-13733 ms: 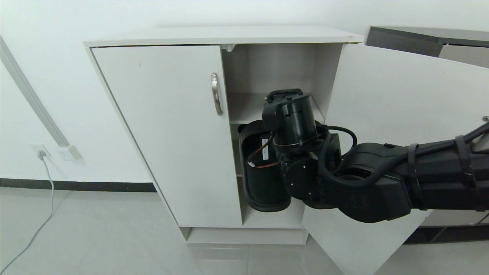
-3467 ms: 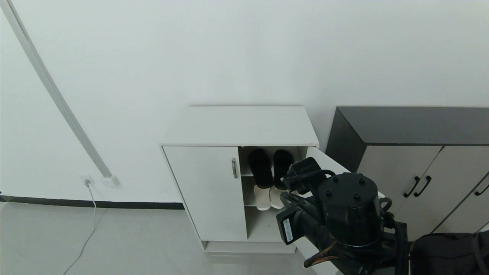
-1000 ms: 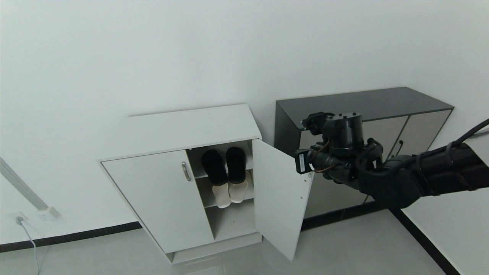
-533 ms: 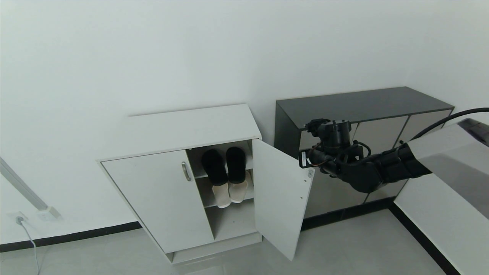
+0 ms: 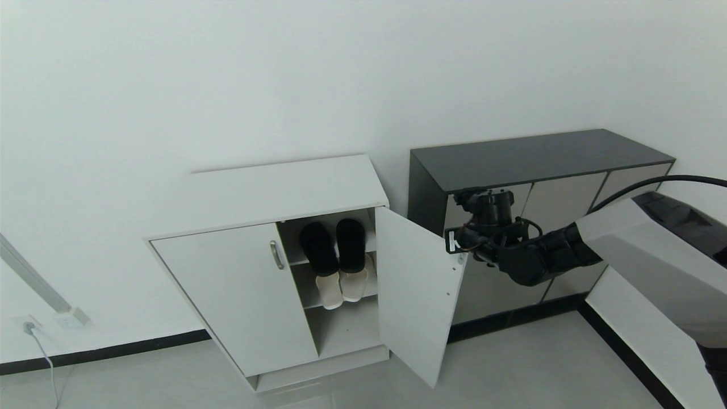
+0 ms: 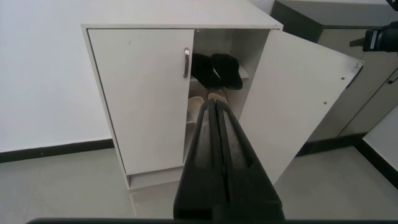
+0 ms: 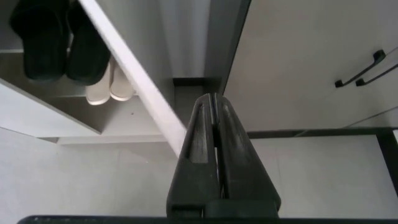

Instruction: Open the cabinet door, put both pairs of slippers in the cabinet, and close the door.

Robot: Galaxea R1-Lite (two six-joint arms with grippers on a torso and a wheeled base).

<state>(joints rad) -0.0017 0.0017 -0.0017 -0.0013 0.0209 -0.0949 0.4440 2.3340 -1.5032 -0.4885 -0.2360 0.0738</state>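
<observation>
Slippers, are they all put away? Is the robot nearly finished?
Nearly. Done: the black slippers sit on the upper shelf of the cabinet, and the white slippers on the shelf below. In hand: the right gripper, shut, is by the outer edge of the open door, likely ready to push it. Left: closing that door.

Our right arm is built of black, rounded segments that join a white, boxy shell, with a black cable arching over it. A small white label sits by a round black cap. Our left gripper and right gripper are matte black wedges.
</observation>
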